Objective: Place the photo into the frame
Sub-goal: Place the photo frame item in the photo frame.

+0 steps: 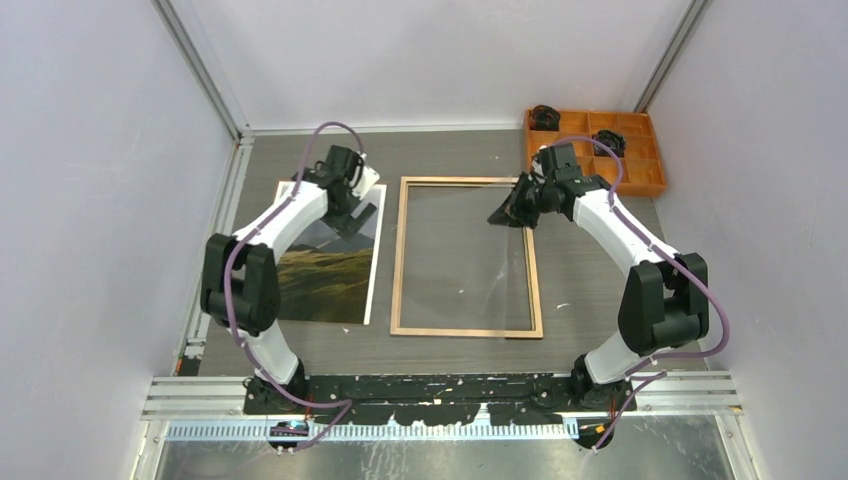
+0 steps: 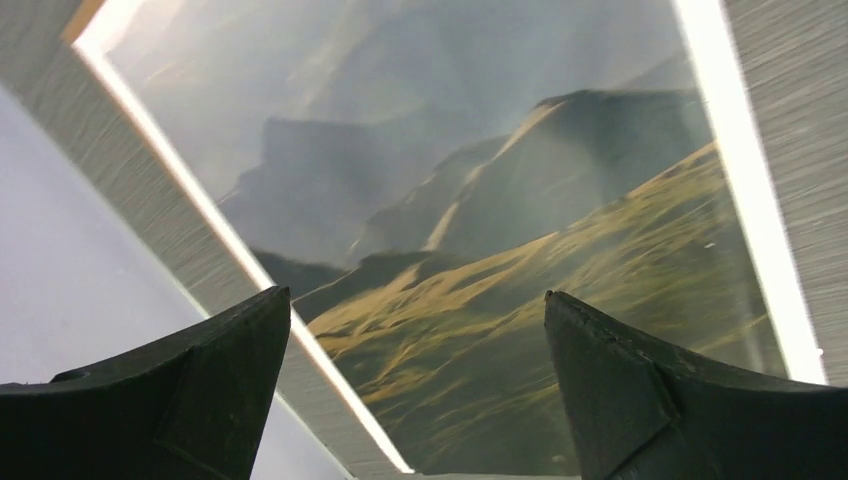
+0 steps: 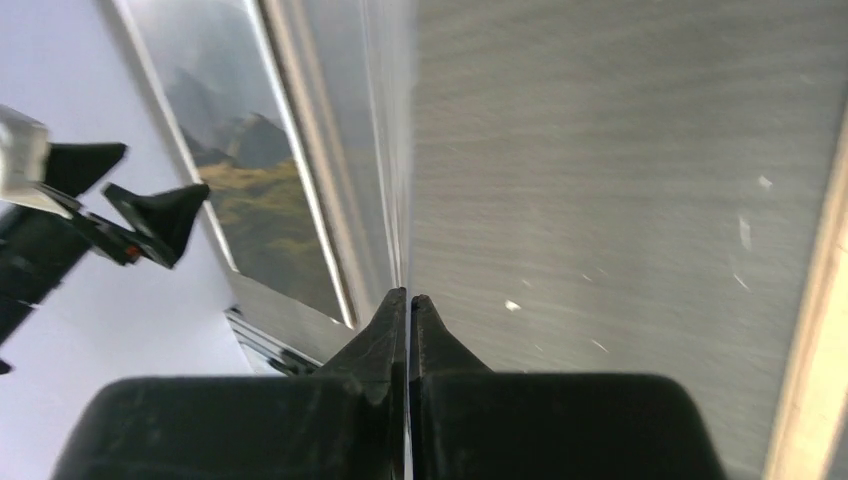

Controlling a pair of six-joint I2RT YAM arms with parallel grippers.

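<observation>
left gripper (image 2: pixel 412 293) hovering, jaws apart, over photo (image 2: pixel 480 200) lying long side parallel, just left of frame (image 1: pixel 398 260); right gripper (image 3: pixel 408 297) pinched together.

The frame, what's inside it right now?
Only its clear pane, with grey table showing through. The photo lies outside, to its left. The right end effector covers a bit near the top right corner.
</observation>
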